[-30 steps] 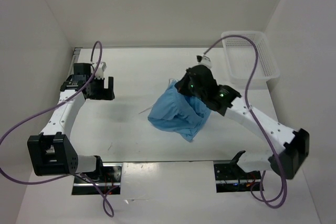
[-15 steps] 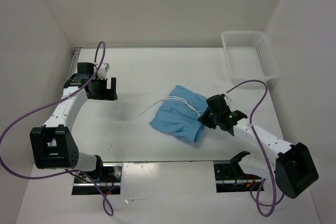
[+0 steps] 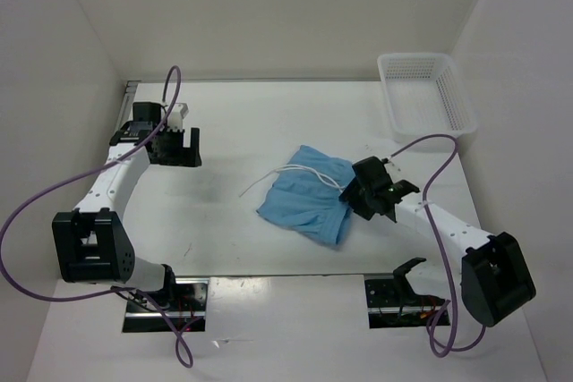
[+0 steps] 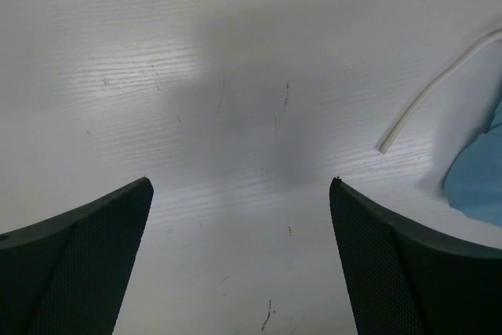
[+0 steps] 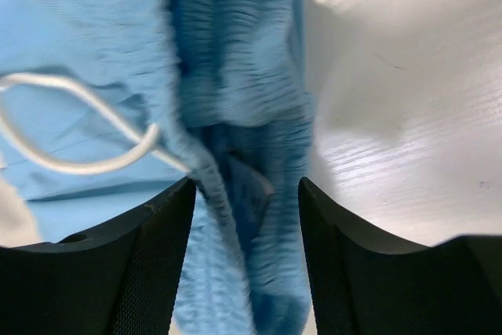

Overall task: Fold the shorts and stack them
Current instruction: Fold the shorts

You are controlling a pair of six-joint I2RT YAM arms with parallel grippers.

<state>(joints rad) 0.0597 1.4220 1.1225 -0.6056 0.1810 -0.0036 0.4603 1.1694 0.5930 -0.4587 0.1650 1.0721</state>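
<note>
The light blue shorts (image 3: 307, 194) lie crumpled on the table's middle, and their white drawstring (image 3: 269, 182) trails out to the left. My right gripper (image 3: 352, 196) is low at their right edge. In the right wrist view its jaws (image 5: 247, 186) stand apart astride the ribbed waistband (image 5: 235, 68), which sits loose between the pads and is not pinched. A loop of drawstring (image 5: 78, 164) lies to the left. My left gripper (image 3: 185, 145) hovers open over bare table at the far left. Its wrist view (image 4: 241, 186) catches the drawstring's end (image 4: 427, 96) and a corner of the shorts (image 4: 480, 182).
A white mesh basket (image 3: 428, 94) stands at the back right corner against the wall. White walls close in the table on the left, back and right. Purple cables arc over both arms.
My right gripper has brought the bunched shorts down onto the table, then opened its jaws and let go. The left arm has barely shifted.
</note>
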